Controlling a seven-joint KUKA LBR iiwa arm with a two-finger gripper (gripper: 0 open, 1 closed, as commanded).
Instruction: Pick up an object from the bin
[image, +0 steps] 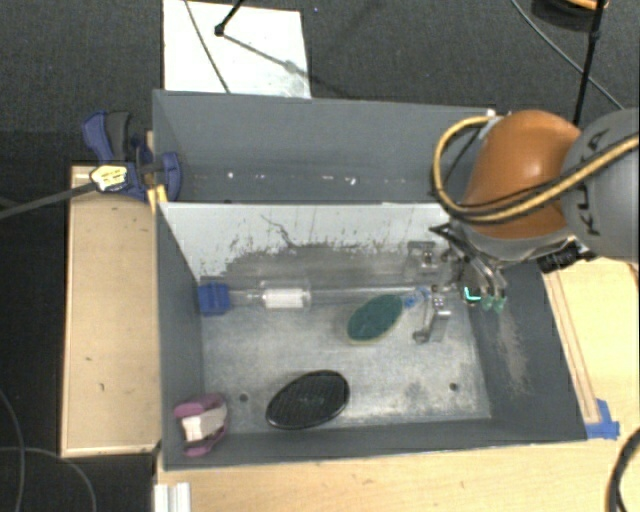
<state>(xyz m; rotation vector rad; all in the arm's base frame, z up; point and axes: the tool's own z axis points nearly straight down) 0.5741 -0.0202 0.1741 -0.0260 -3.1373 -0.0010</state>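
Observation:
My gripper (428, 295) is low at the bin's right side, open, with one finger toward the back wall and the other toward the front. Between them lies the right end of a long clear rod with a blue handle (262, 297), which runs along the back of the floor to the left. A dark green oval pad (374, 319) lies flat just left of the gripper, close to the front finger and apart from it.
A black oval mesh thing (307, 398) lies near the front middle. A pink and white thing (202, 421) sits in the front left corner. The arm with its orange cover and cables hangs over the bin's right wall.

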